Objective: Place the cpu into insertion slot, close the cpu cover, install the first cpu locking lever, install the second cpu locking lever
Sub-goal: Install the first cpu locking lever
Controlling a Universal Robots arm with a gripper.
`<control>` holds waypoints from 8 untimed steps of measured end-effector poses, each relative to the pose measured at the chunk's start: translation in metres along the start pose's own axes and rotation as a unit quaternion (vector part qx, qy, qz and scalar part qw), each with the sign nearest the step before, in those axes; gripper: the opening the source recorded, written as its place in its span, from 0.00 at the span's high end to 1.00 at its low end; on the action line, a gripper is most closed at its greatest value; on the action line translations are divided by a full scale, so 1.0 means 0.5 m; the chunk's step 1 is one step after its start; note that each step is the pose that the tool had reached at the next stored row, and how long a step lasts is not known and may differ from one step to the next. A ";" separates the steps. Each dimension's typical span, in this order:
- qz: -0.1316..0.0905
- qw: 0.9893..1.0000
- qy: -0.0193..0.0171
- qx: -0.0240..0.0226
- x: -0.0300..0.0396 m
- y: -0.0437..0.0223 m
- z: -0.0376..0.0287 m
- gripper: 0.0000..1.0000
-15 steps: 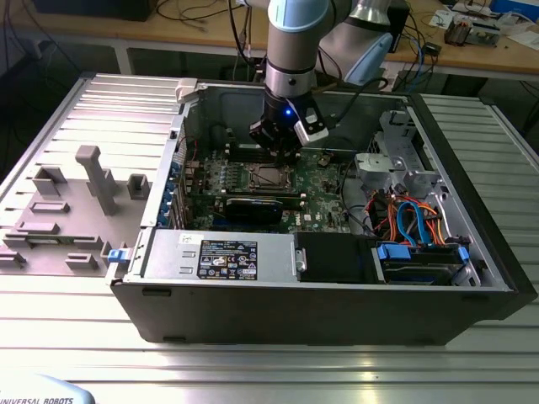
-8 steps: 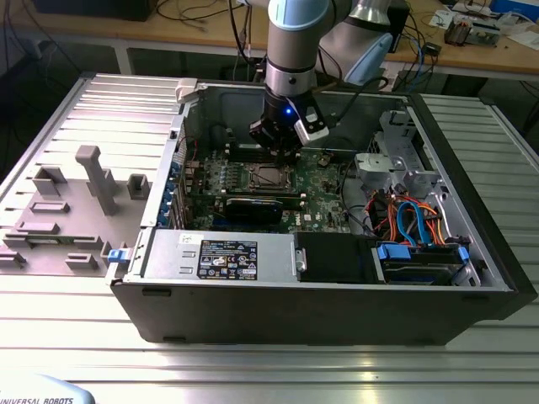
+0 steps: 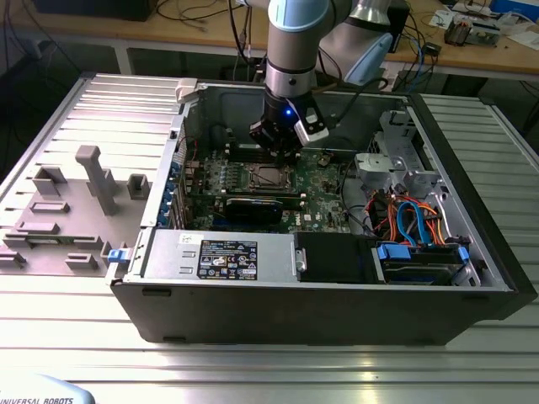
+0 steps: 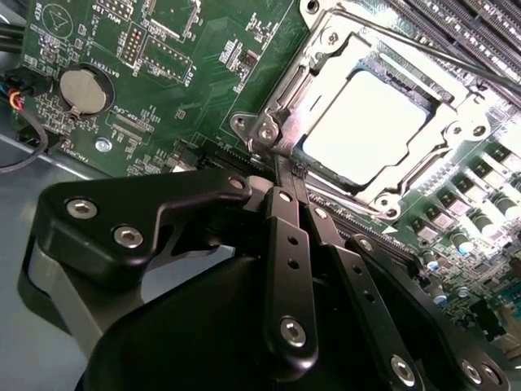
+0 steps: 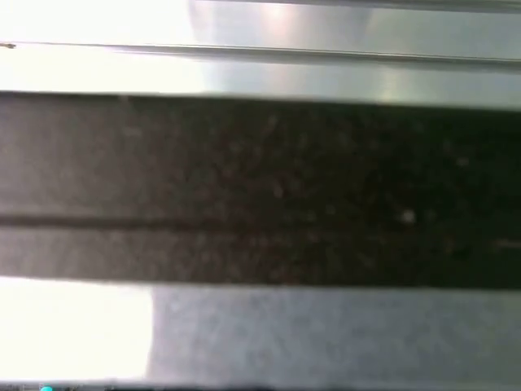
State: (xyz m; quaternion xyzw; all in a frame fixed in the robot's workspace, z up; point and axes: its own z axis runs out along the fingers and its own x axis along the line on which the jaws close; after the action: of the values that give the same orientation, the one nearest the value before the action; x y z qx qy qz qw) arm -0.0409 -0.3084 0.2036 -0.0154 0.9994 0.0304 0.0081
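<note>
The cpu [image 4: 366, 122] already lies flat in the insertion slot [image 4: 456, 175], its bright metal top showing through the window of the cpu cover [image 4: 321, 69], which is folded down over it. In the exterior view the socket sits mid-board inside the open computer case [image 3: 472, 278], just beyond the black card [image 3: 253, 209].

The tool [image 4: 286, 183] has its two dark fingers [image 4: 285, 244] pressed together into a narrow point, with nothing held between them. That point is at the socket's near corner, touching or just beside a thin locking lever [image 4: 423, 50] hinge; a lever rod runs along the far edge of the frame. Whether either lever is hooked home I cannot tell.

The risk, as I judge it, lies in the tip slipping off the thin rod: it would then skid onto the green motherboard [image 4: 179, 73] and scrape small parts, or strike the memory slots [image 4: 480, 24]. Pushing askew could also bend the lever or leave the cover unlatched.
</note>
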 end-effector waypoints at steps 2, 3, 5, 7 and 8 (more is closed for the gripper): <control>0.000 1.000 0.000 0.001 0.000 -0.001 0.002 0.89; 0.000 1.000 0.000 0.001 0.000 0.000 0.002 0.89; 0.000 1.000 0.000 0.000 0.000 0.000 0.004 0.89; 0.000 1.000 0.000 0.001 0.000 -0.001 0.004 0.89; 0.000 1.000 0.000 0.000 0.000 -0.001 0.004 0.89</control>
State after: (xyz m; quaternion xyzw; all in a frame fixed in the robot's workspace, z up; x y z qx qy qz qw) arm -0.0408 -0.3086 0.2017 -0.0155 0.9994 0.0300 0.0082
